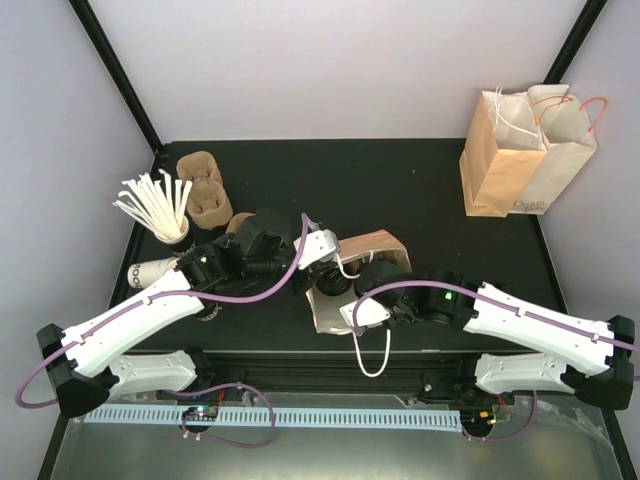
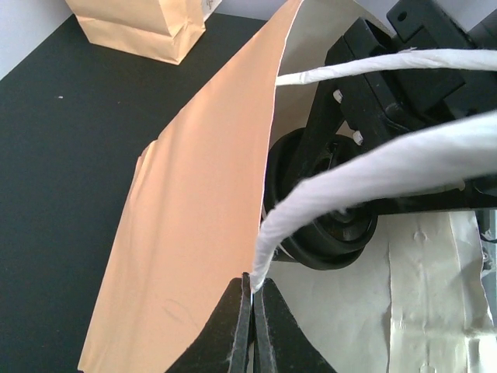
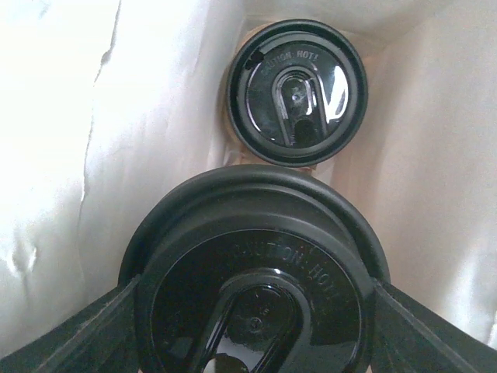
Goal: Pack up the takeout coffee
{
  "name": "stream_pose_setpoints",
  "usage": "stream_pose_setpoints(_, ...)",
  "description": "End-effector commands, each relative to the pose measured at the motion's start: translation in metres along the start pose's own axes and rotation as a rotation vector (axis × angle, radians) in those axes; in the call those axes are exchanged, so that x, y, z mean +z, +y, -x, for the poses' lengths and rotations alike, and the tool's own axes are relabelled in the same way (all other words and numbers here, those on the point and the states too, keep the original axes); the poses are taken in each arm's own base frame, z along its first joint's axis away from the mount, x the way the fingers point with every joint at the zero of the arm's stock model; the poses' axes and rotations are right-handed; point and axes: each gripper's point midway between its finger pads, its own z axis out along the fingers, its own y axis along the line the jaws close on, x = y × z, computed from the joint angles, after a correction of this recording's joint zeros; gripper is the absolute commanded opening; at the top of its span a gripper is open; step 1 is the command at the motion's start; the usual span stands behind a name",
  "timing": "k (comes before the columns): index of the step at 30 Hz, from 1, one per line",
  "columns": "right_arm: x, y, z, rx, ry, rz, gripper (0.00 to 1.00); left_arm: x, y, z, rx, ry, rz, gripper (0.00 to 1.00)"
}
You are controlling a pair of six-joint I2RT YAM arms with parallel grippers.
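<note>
Two lidded cups show inside the open brown paper bag [image 1: 378,248] at the middle of the black table [image 1: 400,185]. I have my right claw [image 3: 256,322] reaching in through the bag's mouth. Its fingers are spread wide and set against both sides of the takeout coffee [image 3: 256,241], gripping it at the lid. That glossy black lid fills the lower half of the right wrist view. Just beyond it, deeper in the bag against the pale lining, sits a second takeout coffee [image 3: 297,92] with its lid facing the camera. I cannot tell whether the two cups touch.

At the bag's rim, my left claw [image 2: 252,289] is pressed together on the white twisted-paper handle [image 2: 365,179], pinching it near where it meets the brown wall. The other handle [image 1: 372,355] loops out from the bag toward the near edge of the table.

Well beyond the bag and to its right, two more bags [image 1: 520,150] stand upright at the far corner. Well to the bag's left are a bundle of white straws [image 1: 155,205] in a white cup and brown pulp cup carriers [image 1: 200,185] just behind them. A white paper cup [image 1: 150,270] lies on its side nearer my left arm.
</note>
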Motion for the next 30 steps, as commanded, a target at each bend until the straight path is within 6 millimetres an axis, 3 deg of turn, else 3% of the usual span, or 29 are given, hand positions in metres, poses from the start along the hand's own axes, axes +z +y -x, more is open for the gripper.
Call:
stream_pose_setpoints(1,-0.001,0.017,-0.008,0.023,0.003,0.037,0.13,-0.010,-0.009,0.022,0.023,-0.087,-0.053,0.02)
stream_pose_setpoints(7,0.007,0.027,-0.013,0.036,0.023,0.037,0.13,-0.001,-0.020,0.018,0.012,-0.087,-0.123,0.02)
stream_pose_setpoints(14,0.016,0.014,-0.015,0.001,0.045,-0.067,0.13,-0.001,-0.024,0.034,-0.022,-0.129,-0.164,0.01)
stream_pose_setpoints(20,0.023,0.000,-0.029,0.003,0.111,-0.116,0.12,-0.001,-0.028,0.041,-0.057,-0.127,-0.196,0.02)
stream_pose_setpoints(30,0.031,0.005,-0.040,-0.009,0.177,-0.082,0.13,-0.003,-0.028,0.041,-0.089,-0.087,-0.201,0.02)
